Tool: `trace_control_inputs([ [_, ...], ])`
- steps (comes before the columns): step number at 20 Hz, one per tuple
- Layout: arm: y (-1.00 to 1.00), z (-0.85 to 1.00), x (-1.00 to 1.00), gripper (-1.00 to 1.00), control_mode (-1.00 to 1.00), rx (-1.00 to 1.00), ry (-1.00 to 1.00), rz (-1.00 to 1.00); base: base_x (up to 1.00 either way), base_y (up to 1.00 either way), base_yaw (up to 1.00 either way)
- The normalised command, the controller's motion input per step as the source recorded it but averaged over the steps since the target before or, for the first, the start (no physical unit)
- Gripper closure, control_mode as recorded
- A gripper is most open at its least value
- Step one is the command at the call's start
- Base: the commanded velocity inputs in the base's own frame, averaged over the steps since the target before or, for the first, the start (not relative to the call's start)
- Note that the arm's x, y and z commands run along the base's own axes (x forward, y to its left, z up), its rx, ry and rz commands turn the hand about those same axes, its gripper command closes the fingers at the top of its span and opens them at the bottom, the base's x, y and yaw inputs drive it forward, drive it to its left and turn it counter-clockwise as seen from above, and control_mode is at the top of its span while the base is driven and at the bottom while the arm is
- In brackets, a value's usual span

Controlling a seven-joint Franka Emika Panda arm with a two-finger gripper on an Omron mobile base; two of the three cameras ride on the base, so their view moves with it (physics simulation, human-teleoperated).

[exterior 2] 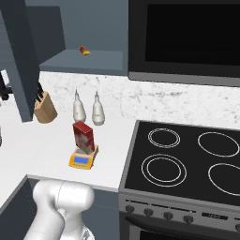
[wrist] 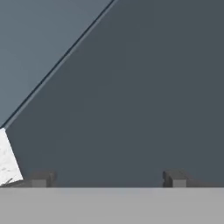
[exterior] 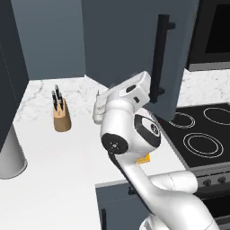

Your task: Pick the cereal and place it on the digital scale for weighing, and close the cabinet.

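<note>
The small red rectangular cereal box [exterior 2: 84, 137] is standing upright on the grey plate of the flat orange-yellow digital scale [exterior 2: 82, 159], which is sitting on the white marble counter [exterior 2: 51, 150] just left of the black stovetop [exterior 2: 187, 159], so the weighing part of the task is looking finished and the door is what remains. The dark slate-grey wall cabinet door [exterior: 134, 49] is hanging open, swung out over the counter with its long black vertical bar handle [exterior: 160, 58] on the face turned away from the stove. In the hand view the two-finger gripper [wrist: 107, 179] is pointing straight at a flat slate-grey panel [wrist: 144, 96] of that cabinet; its 2 dark fingertips [wrist: 41, 179] are standing wide apart with nothing between them. The relation that matters: the door's broad face is lying directly ahead of the fingers, its long axis running vertically, while the handle is sitting off to the stove side of the hand in the left base view. A push on the panel would likely do; how near the tips are to it I cannot tell. A wooden knife block [exterior: 62, 117] is standing well clear on the counter.
</note>
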Motion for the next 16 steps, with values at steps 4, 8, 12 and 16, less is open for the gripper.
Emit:
trace_control_inputs([
  [4, -1.00, 0.54, 0.00, -1.00, -1.00, 0.32, 0.00, 0.00, 0.00, 0.00, 0.00],
  [8, -0.88, 0.38, 0.09, -1.00, -1.00, 0.28, 0.00, 0.00, 0.00, 0.00, 0.00],
  [12, -0.63, 0.38, 0.52, -1.00, -1.00, 0.25, 0.05, 0.06, 0.00, 0.00, 0.00],
  [16, -0.58, 0.23, 0.52, -1.00, -1.00, 0.23, 0.00, 0.11, 0.00, 0.00, 0.00],
])
